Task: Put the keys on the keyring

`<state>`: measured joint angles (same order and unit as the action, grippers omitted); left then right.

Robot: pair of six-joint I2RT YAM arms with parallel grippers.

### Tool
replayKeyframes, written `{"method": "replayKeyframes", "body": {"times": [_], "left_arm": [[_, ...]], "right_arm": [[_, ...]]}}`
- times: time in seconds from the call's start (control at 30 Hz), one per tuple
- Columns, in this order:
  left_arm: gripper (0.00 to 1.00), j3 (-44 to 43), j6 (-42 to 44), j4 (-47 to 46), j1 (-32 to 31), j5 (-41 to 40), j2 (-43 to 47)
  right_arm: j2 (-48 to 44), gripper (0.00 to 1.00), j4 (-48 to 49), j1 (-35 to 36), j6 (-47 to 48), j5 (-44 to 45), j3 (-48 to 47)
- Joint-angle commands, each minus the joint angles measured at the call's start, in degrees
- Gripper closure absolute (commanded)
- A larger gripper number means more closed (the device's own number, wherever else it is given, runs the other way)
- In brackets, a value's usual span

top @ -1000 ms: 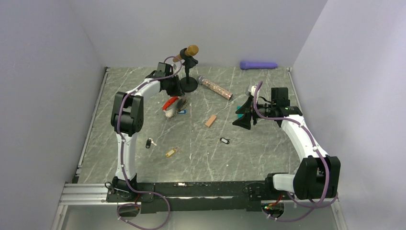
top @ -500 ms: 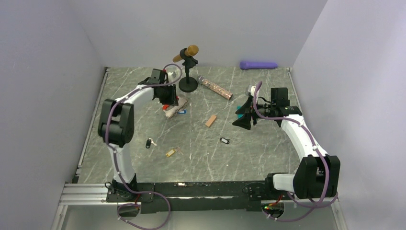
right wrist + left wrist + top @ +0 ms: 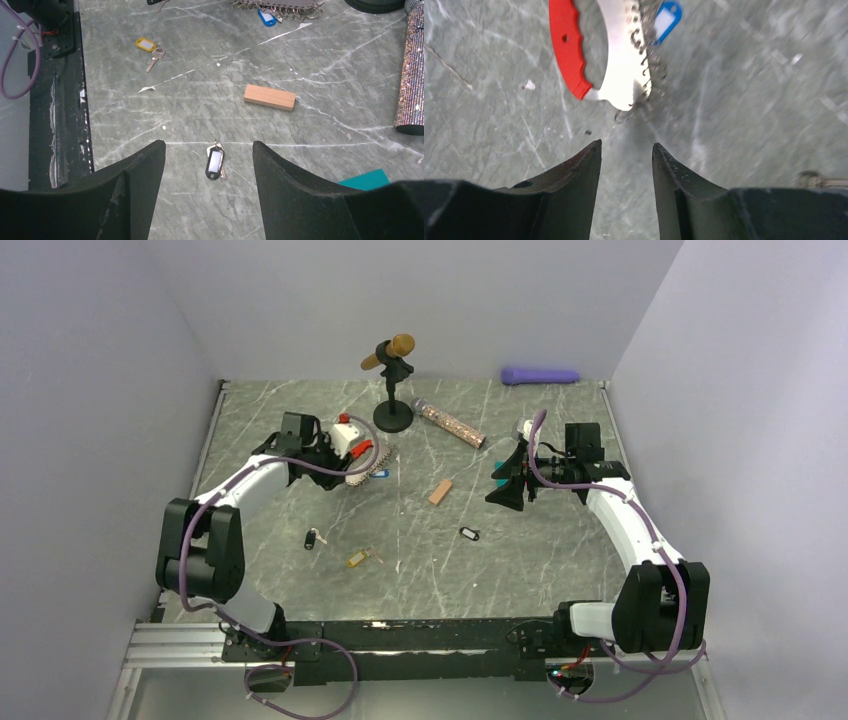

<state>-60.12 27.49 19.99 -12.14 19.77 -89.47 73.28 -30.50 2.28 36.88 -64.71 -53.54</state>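
Observation:
The keyring (image 3: 566, 50), a red clip on a silvery coil (image 3: 624, 65), lies on the table just ahead of my left gripper (image 3: 625, 146), which is open with nothing between its fingers. In the top view the keyring (image 3: 363, 460) sits beside the left gripper (image 3: 345, 464). A blue-tagged key (image 3: 667, 17) rests beside the coil's long side. My right gripper (image 3: 207, 145) hovers open above a black-tagged key (image 3: 215, 162). That key (image 3: 469, 533), a yellow-tagged key (image 3: 358, 558) and another black-tagged key (image 3: 313, 538) lie loose on the table.
A tan wooden block (image 3: 440, 492) lies mid-table, with a glittery tube (image 3: 450, 423) and a microphone stand (image 3: 393, 390) behind it. A purple object (image 3: 540, 375) lies at the back wall. A teal block (image 3: 365, 179) sits beside the right fingers.
The left arm has swung out to the left and risen. Its gripper has drawn back off the keyring and opened. The right arm has not moved.

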Motion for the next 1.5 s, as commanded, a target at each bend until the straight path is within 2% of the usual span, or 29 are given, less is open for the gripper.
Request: {"method": "replayKeyframes", "body": {"times": [0.0, 0.2, 0.4, 0.73, 1.07, 1.47], "left_arm": [[0.53, 2.98, 14.33, -4.51, 2.42, 4.33, -1.38], [0.56, 0.91, 20.34, -1.71, 3.17, 6.47, -5.23], [0.57, 1.13, 23.22, -3.34, 3.01, 7.47, -6.59], [0.57, -1.95, 28.09, -0.98, -1.32, -0.30, -11.71], [0.61, -1.58, 27.86, -2.69, -2.36, -7.16, -12.99], [0.58, 0.29, 28.14, -3.92, -0.94, -6.56, -10.56]], "right_arm": [[-0.35, 0.32, -0.83, -0.25, 1.69, -2.45, -0.81], [-0.29, 0.31, -1.38, -0.22, 2.35, -2.63, -0.91], [0.84, 0.32, -3.81, -0.26, 4.34, -2.81, -1.87], [0.19, 0.32, -3.60, -0.22, 4.03, -3.05, -1.82], [-0.04, 0.31, -3.56, -0.26, 3.90, -3.32, -1.83], [-0.08, 0.31, -3.95, -0.25, 4.26, -3.32, -1.92]]}}
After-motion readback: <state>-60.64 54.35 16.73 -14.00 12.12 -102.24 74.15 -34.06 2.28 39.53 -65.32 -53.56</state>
